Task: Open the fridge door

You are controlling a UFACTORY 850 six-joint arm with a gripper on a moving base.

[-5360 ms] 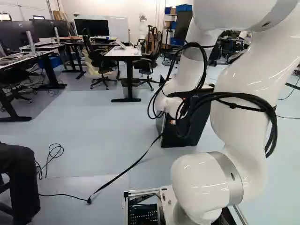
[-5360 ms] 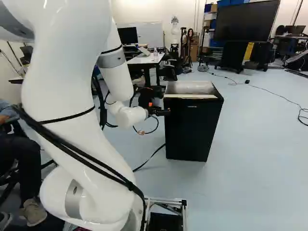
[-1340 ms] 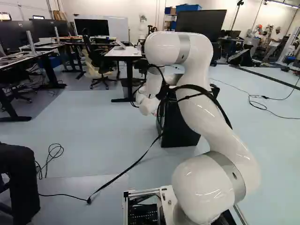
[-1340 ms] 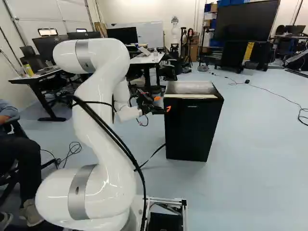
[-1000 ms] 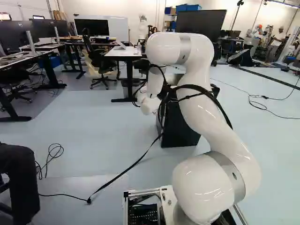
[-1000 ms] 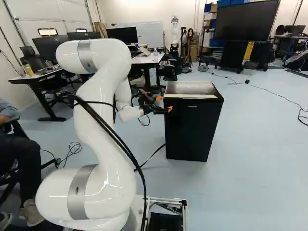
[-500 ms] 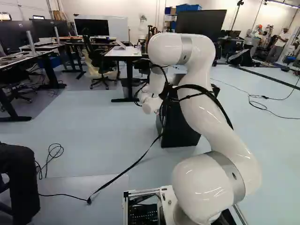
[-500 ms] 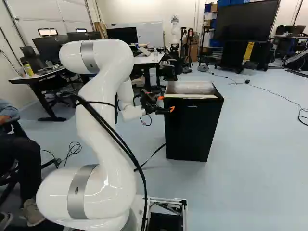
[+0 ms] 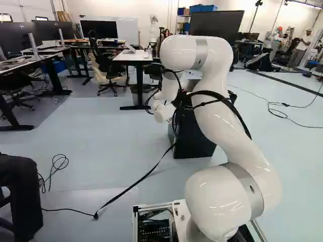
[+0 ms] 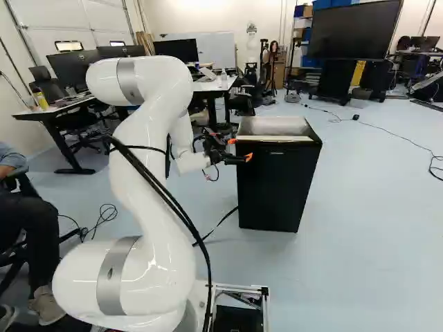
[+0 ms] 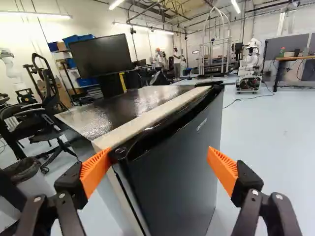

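The fridge door (image 11: 182, 172) is ahead of the 2 fingers, its dark face mostly in the span between them, closed against the fridge (image 11: 133, 105). The gripper (image 10: 240, 149) has its fingers wide apart, nothing clamped. 1 orange pad (image 11: 94, 172) sits right at the door's near upper corner — I can't tell if it touches. The other pad (image 11: 223, 169) stands out by the far side of the door's face. A pale strip (image 11: 152, 118) runs along the fridge's top just behind the door, ahead of the fingers.

Beside the finger at the corner is a bin (image 11: 34, 187), with an office chair (image 11: 47, 118) beyond it. Past the fridge stands a big screen (image 11: 101, 54) — and, well beyond the other finger, another robot (image 11: 251, 56).
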